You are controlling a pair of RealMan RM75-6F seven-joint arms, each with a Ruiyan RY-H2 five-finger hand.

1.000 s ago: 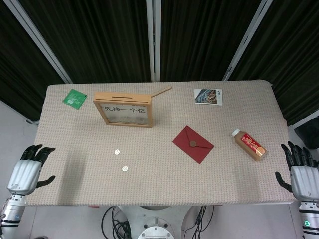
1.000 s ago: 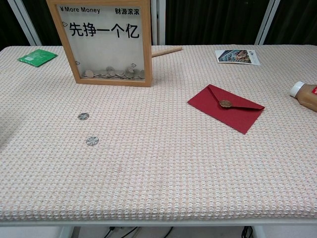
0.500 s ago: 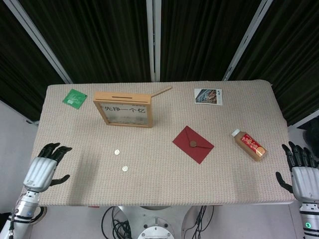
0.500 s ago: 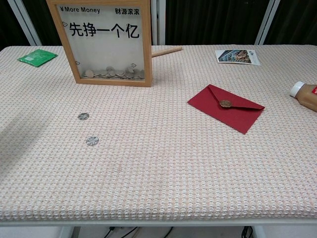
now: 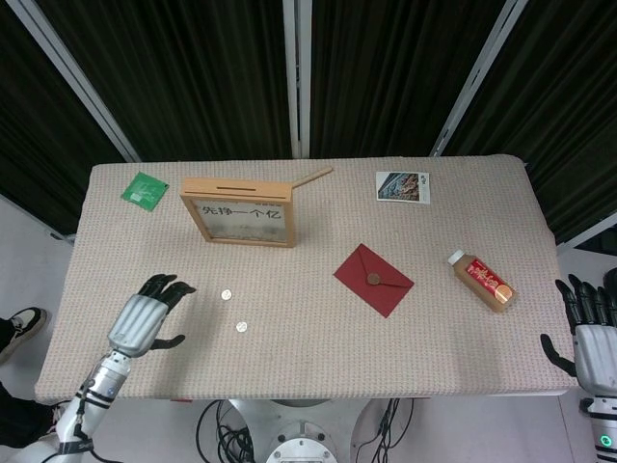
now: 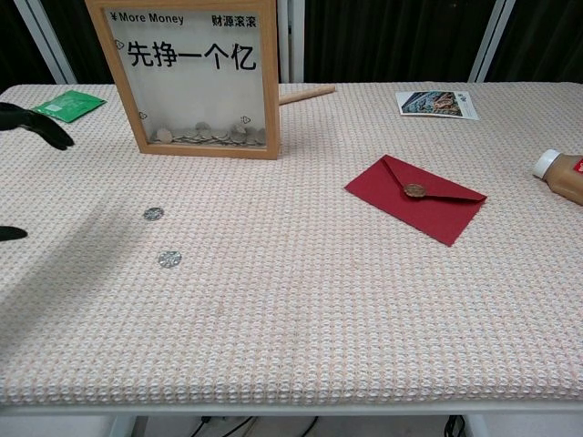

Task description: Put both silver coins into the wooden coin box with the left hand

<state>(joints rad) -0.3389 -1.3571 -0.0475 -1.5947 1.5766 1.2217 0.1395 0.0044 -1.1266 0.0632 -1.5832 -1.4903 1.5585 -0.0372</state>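
Two silver coins lie on the woven table top, one (image 5: 227,294) (image 6: 153,213) nearer the box and one (image 5: 242,327) (image 6: 168,259) nearer the front edge. The wooden coin box (image 5: 239,212) (image 6: 195,77) stands upright behind them, its slot on top and several coins visible behind its clear front. My left hand (image 5: 145,317) hovers over the table left of the coins, fingers apart, holding nothing; the chest view shows only its dark fingertips (image 6: 36,126) at the left edge. My right hand (image 5: 590,338) stays off the table's right front corner, empty with fingers spread.
A red envelope (image 5: 374,280) lies mid-table and a small bottle (image 5: 482,280) lies on its side toward the right. A green packet (image 5: 145,189) sits at the back left, a photo card (image 5: 402,186) at the back right, a wooden stick (image 5: 311,177) behind the box.
My left hand has come in from beyond the table's left edge to above the table, closer to the coins. The right hand has barely moved. The coins have not moved.
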